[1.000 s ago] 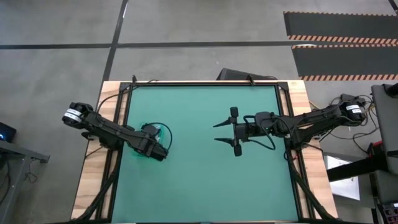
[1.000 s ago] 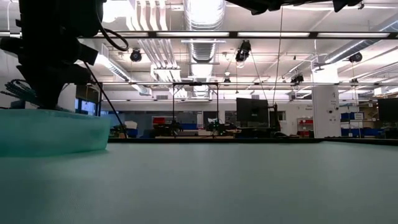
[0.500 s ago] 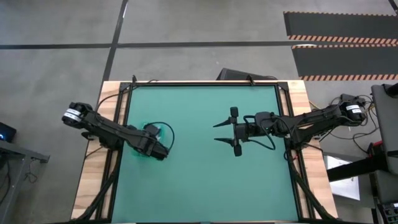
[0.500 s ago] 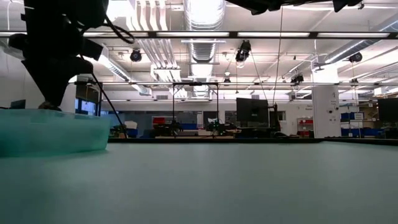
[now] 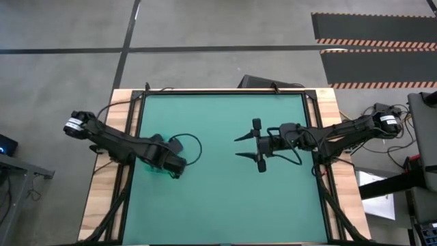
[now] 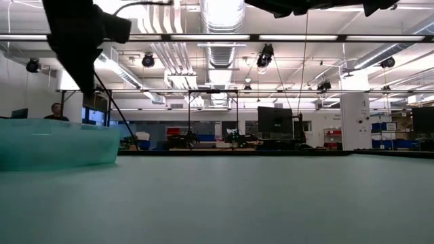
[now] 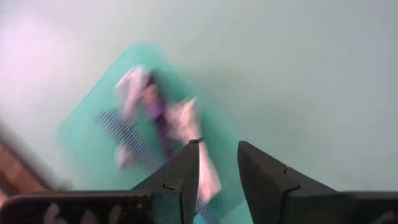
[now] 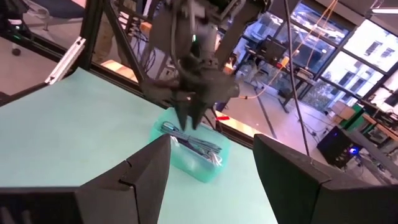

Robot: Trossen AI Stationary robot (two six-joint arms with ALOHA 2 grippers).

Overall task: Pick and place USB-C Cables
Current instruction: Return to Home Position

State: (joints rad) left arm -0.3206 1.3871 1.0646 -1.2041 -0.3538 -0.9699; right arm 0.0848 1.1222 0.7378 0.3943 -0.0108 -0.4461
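We see two arms built of matte black links, the left arm and the right arm, each capped at the outer joint by a pale silver cylinder. Thin black cables loop loosely off both near the wrists. The left gripper and right gripper carry black, wedge-shaped fingers tapering to points.

Cables lie in the tub — left on the table — left end effector above.
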